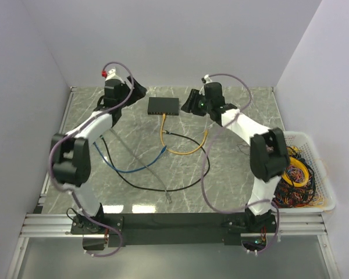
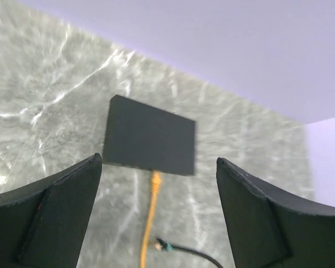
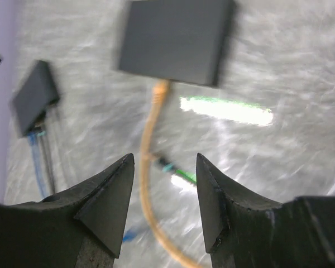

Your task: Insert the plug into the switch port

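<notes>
On the left, the left gripper point(image 1: 130, 90) hovers just beside the small oblong dark-grey switch box point(image 1: 163, 105), its jaws spread wide with nothing between them; its wrist view looks at the box at a slant from the side. Under that arm, the right wrist view shows a squarer flat black slab point(image 3: 33, 97) with the thin blue cable point(image 1: 131, 172) and the thin black cable point(image 1: 168, 190) running toward it, none of which belongs to this job.

In the middle, the small clear plastic plug point(image 2: 155, 178) on the thin orange-yellow cable point(image 1: 186, 152) meets the near face of the box at the switch port point(image 2: 156, 172), and the cable trails back across the grey marbled table point(image 1: 244, 116). Both wrist views show it butted squarely against the box, so I judge the insertion done or all but done; whether it has latched cannot be told.

To the right, the right gripper point(image 1: 192, 102) stands beside the box, its jaws about half apart and empty. A white plastic basket point(image 1: 302, 135) of tangled cables sits at the far right.

The next move likely calls for backing both arms away without snagging the orange cable
</notes>
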Controlling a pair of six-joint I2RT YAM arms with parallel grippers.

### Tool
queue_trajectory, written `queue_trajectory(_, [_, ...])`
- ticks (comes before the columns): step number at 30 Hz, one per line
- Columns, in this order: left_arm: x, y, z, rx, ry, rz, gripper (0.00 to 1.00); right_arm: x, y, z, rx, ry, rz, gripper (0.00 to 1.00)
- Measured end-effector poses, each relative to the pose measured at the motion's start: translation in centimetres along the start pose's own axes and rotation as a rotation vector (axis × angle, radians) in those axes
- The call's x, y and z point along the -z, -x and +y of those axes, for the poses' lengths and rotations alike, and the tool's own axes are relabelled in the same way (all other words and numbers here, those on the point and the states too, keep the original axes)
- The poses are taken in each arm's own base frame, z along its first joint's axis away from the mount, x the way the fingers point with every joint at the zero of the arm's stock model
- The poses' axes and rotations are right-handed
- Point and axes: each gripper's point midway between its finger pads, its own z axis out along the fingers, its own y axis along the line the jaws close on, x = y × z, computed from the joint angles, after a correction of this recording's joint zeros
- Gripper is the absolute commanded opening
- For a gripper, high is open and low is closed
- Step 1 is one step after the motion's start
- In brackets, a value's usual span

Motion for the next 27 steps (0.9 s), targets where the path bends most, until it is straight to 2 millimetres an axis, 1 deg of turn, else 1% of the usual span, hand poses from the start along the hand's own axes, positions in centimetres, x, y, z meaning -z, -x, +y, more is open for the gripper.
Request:
queue_trajectory(2, [2.9,1.5,-1.1,-0.003,-0.026,-0.05,0.9,2.9,0.8,2.9,0.066,0.033,-0.054,0.56])
queue_trajectory(4, [5.5,1.7,-1.2,-0.007,-0.038,-0.08,0.9,5.5,0.9,5.9,0.136,0.072,-0.102,0.56])
queue_trajectory(7, [8.8,0.7,0.2,-0.018,-0.006,-0.098,0.9,9.2,-0.7,9.2,0.218,0.127,-0.134,0.56])
queue_trajectory(9, [10.6,0.0,1.3,-0.023,0.02,-0.109,0.9,11.3,-2.4,10.1,0.263,0.152,-0.147,0.56])
queue_trajectory(11, [12.4,-0.7,2.4,-0.026,0.046,-0.124,0.9,13.2,-3.8,10.2,0.295,0.172,-0.171,0.57])
queue_trajectory(13, [14.2,-0.9,3.4,-0.034,0.073,-0.154,0.9,15.6,-5.5,9.2,0.317,0.174,-0.193,0.58])
queue_trajectory(15, [16.0,-0.7,4.3,-0.043,0.104,-0.201,0.9,17.8,-6.6,8.6,0.329,0.192,-0.235,0.58])
queue_trajectory(18, [18.6,0.2,6.1,-0.06,0.169,-0.315,0.89,20.9,-7.2,8.0,0.337,0.231,-0.321,0.58])
queue_trajectory(20, [20.2,0.6,8.0,-0.069,0.227,-0.41,0.89,22.6,-7.5,7.5,0.335,0.244,-0.379,0.59])
queue_trajectory(22, [21.0,0.4,10.2,-0.082,0.293,-0.475,0.89,23.9,-7.3,7.1,0.327,0.251,-0.433,0.59])
queue_trajectory(23, [21.4,-0.2,11.8,-0.097,0.337,-0.503,0.91,24.4,-7.3,6.9,0.323,0.251,-0.452,0.6])
queue_trajectory(24, [21.5,-0.7,13.0,-0.106,0.371,-0.514,0.91,24.8,-7.3,6.6,0.318,0.247,-0.473,0.61])
queue_trajectory(25, [21.5,-1.9,14.6,-0.135,0.414,-0.509,0.91,25.3,-7.2,6.3,0.313,0.245,-0.492,0.61])
queue_trajectory(27, [21.1,-4.2,17.1,-0.192,0.475,-0.471,0.91,25.8,-7.1,5.8,0.304,0.234,-0.521,0.61])
